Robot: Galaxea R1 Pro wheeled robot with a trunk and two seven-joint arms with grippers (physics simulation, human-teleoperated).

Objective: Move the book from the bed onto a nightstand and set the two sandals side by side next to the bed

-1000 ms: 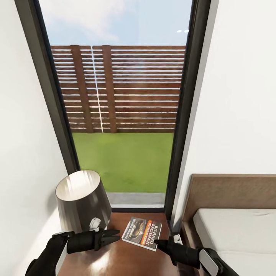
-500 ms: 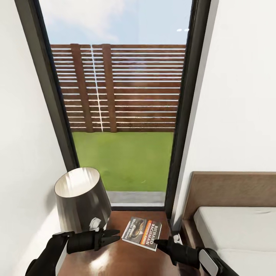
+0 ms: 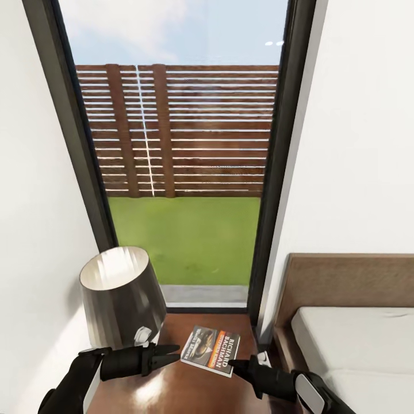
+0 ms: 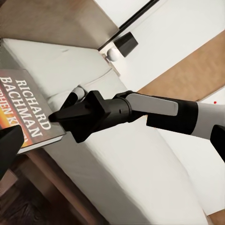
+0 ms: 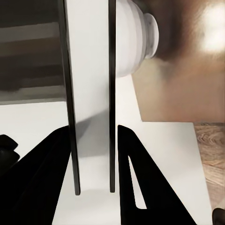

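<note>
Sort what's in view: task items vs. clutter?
Task items: book, held in the right gripper above the nightstand; bed to its right; right gripper at the book's near edge; left gripper beside the book.

Just there: lamp on the nightstand, window, fence and lawn outside.

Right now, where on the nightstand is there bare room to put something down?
Bare wood lies on the nightstand in front of the book, between both grippers, and behind the book toward the window. The lamp crowds its left side.
</note>
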